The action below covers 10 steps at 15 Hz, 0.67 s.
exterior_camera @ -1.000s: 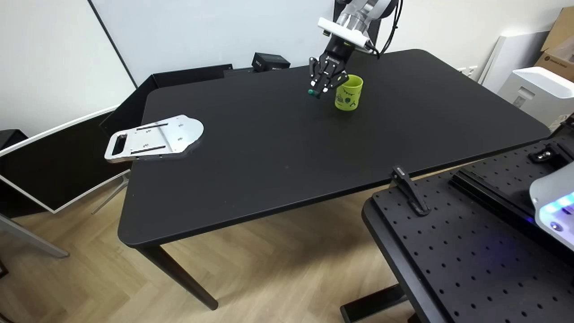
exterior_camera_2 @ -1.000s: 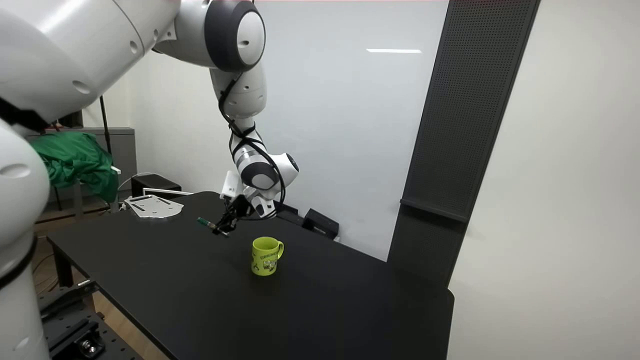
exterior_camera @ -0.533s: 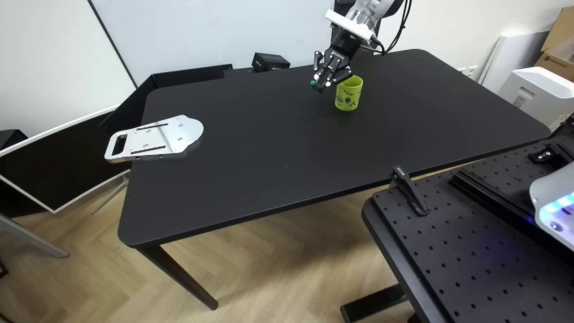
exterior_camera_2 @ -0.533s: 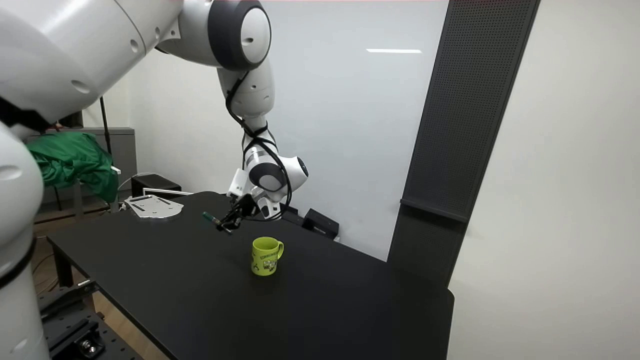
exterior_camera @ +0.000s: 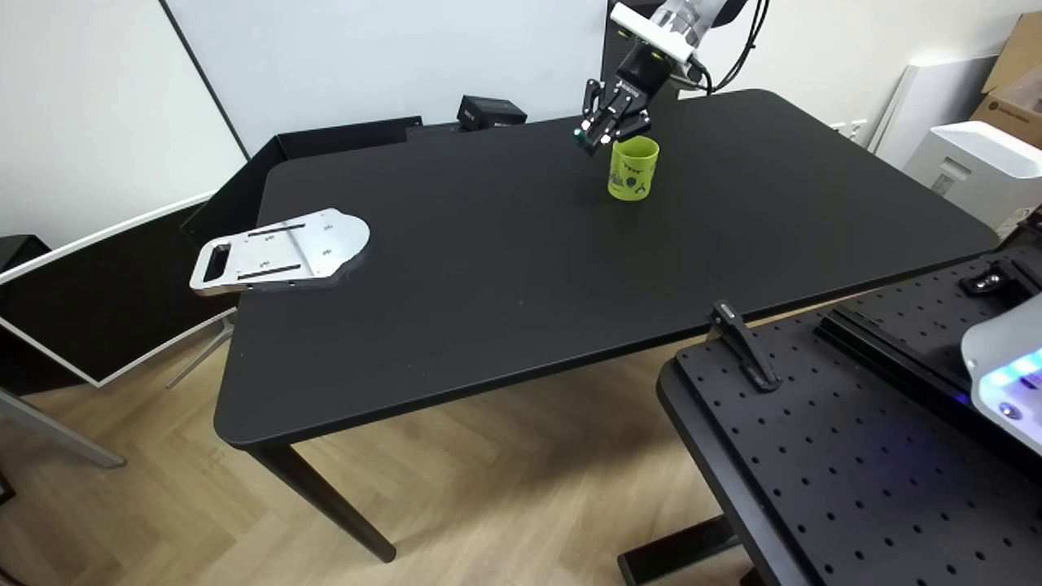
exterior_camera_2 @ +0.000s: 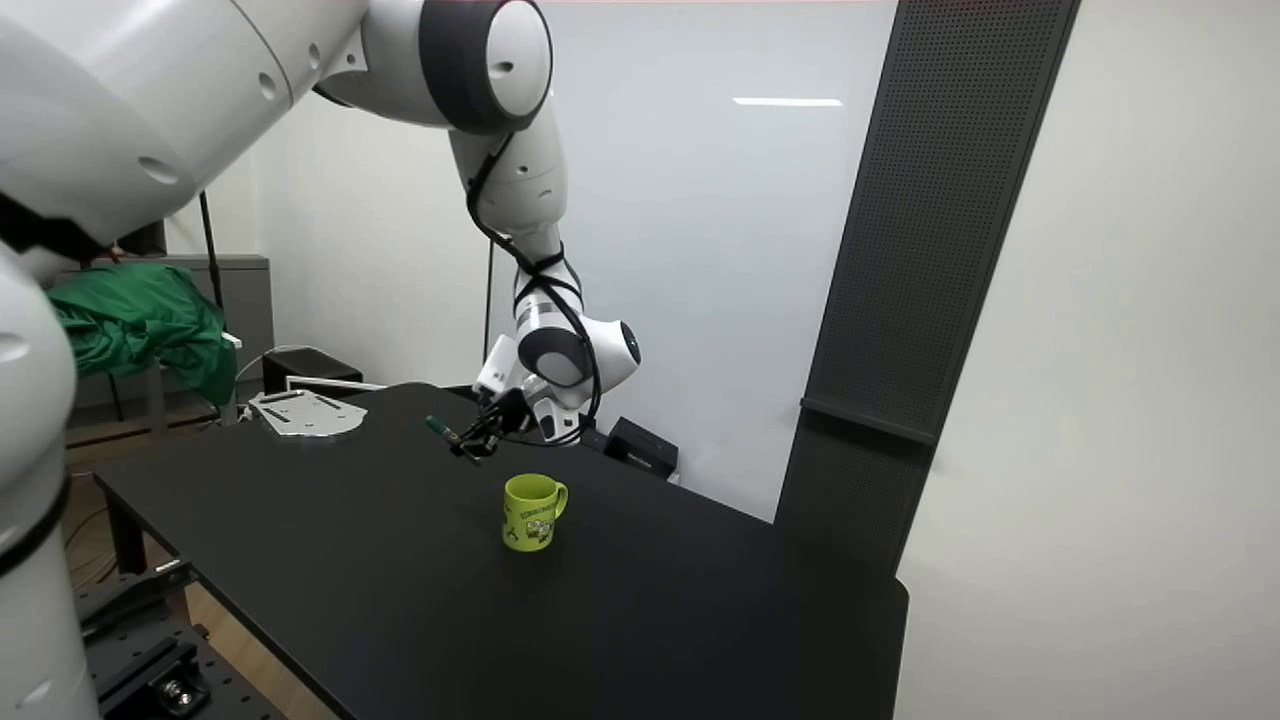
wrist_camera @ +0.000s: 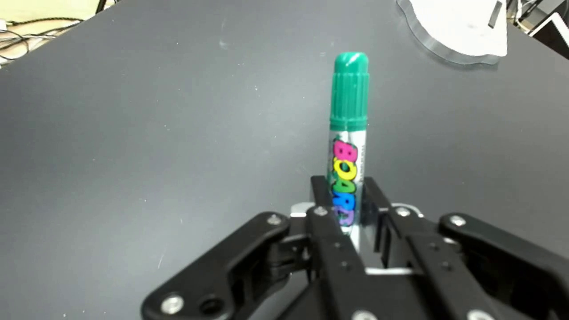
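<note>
Black tabletop (exterior_camera: 456, 268) carries a white plate (exterior_camera: 285, 244) at left. Further right, above the surface, the gripper (wrist_camera: 346, 191) clamps a marker (wrist_camera: 349, 100) by its barrel, jaws parted only by its width. Right of that stands an upright mug (exterior_camera_2: 525, 520), apart from both. During any traverse, clear the rim; avoid loosening: the round barrel could slip.

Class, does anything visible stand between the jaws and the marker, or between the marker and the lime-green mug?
Nothing visible does. The jaws are shut directly on the marker, and no separate object shows between it and the lime-green mug, which stands on the black table.
</note>
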Motion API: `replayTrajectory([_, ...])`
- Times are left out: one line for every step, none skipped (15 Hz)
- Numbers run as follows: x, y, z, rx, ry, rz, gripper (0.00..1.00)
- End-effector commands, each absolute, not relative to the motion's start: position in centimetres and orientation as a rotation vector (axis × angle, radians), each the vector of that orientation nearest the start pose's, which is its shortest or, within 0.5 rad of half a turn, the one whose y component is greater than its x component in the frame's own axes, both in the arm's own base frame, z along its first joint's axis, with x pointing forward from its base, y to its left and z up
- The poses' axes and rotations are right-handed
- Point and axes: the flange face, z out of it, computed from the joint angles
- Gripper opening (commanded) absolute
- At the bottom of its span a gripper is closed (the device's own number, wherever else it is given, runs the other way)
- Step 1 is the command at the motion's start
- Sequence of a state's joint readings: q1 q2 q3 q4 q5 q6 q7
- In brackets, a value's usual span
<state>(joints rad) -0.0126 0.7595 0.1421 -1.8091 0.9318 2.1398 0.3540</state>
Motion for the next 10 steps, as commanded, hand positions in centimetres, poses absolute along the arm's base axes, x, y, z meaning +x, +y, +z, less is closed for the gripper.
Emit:
replayTrajectory([59.5,9.3,12.2,-2.047,1.138,0.717,0.05])
replayTrajectory([59.5,8.7,12.2,-2.038,1.145,0.712,0.05])
replayTrajectory([59.4,8.3,12.2,-2.028,1.151,0.708,0.05])
replayTrajectory([59.4,7.8,12.2,-2.021,1.159,0.705,0.05])
replayTrajectory([59.3,7.3,12.2,-2.012,1.169,0.701,0.05])
replayTrajectory([59.1,6.7,12.1,-2.004,1.178,0.697,0.05])
replayTrajectory([59.0,6.2,11.9,-1.997,1.186,0.693,0.05])
replayTrajectory([58.8,5.7,11.8,-1.987,1.196,0.69,0.05])
replayTrajectory([58.6,5.1,11.7,-1.979,1.204,0.688,0.05])
replayTrajectory([58.4,4.6,11.7,-1.973,1.21,0.686,0.05])
